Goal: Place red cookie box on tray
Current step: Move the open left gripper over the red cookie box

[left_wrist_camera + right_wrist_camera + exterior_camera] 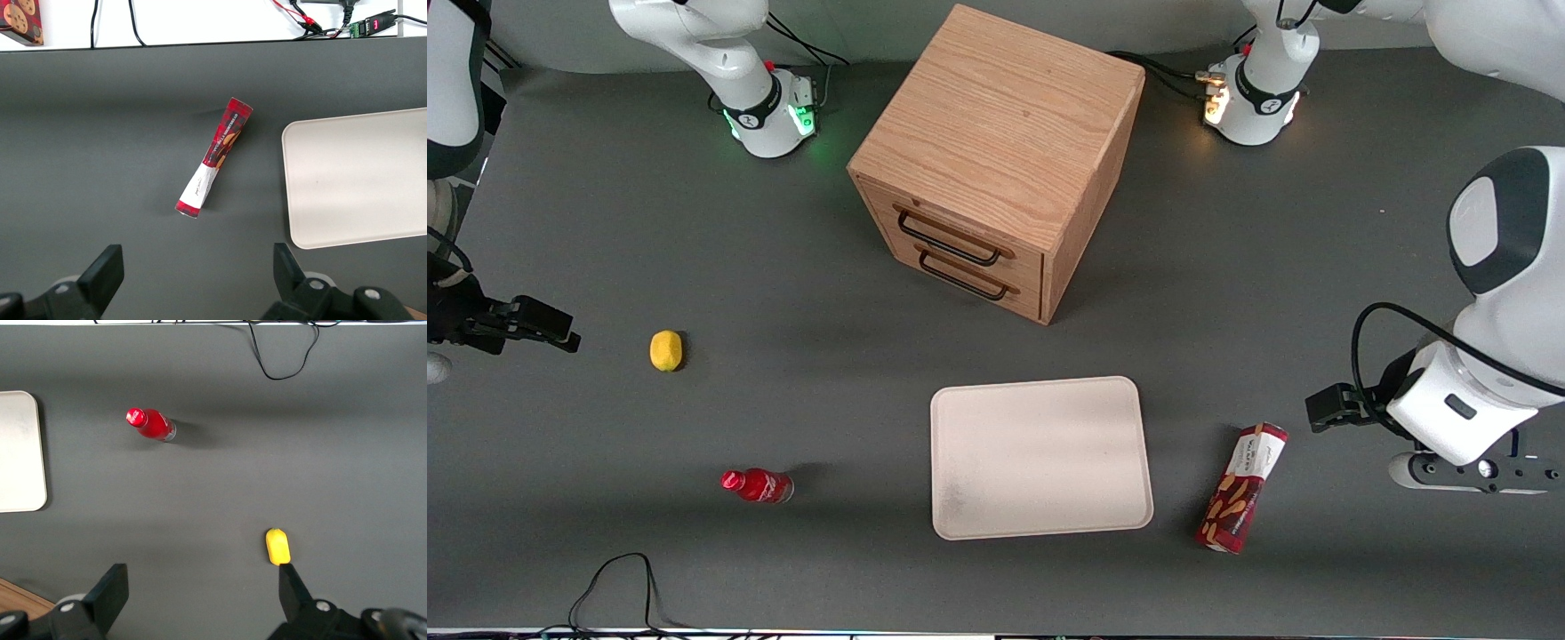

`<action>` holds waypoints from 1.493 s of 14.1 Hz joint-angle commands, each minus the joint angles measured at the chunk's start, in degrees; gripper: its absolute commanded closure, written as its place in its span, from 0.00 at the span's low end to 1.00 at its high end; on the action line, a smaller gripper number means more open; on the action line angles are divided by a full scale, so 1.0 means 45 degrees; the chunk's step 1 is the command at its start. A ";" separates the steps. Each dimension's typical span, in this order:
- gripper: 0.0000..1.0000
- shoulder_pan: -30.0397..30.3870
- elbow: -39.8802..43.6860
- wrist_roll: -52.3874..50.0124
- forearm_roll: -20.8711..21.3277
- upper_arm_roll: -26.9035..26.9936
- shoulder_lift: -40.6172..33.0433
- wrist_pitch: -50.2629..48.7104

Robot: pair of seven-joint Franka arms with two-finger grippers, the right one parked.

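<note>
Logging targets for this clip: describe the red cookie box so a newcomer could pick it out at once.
Start at the cream tray in front of the wooden cabinet. Beside it, toward the working arm's end of the table, the red cookie box lies flat, apart from the rim, below the open gripper. Long and narrow with cookie pictures, unlike the small red bottle.

The red cookie box [1243,488] [215,158], long and narrow with a white band toward one end and tan cookie pictures, lies flat and slightly askew on the grey table. It rests just beside the tray [1039,457] [357,177], apart from it, toward the working arm's end. The tray is a flat cream-white rectangle with rounded corners and a low rim.
</note>
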 commanded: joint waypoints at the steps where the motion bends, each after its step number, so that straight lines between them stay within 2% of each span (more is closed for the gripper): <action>1: 0.00 -0.0197 0.0453 0.0034 0.0109 0.0086 0.0150 0.0008; 2: 0.00 -0.0217 0.0414 0.0384 0.0109 0.0086 0.0169 0.0047; 4: 0.00 -0.0198 0.0277 0.2505 0.0167 0.0086 0.0150 0.0126; 8: 0.00 -0.0197 0.0179 0.3704 0.0148 -0.0108 0.0149 0.0281; 12: 0.00 -0.0158 -0.0055 0.6107 0.0303 -0.0109 0.0110 0.0751; 17: 0.00 -0.0158 -0.0230 0.6111 0.0441 -0.0109 0.0110 0.0711; 21: 0.00 -0.0081 -0.1282 0.6110 0.0421 -0.0109 0.0208 0.1333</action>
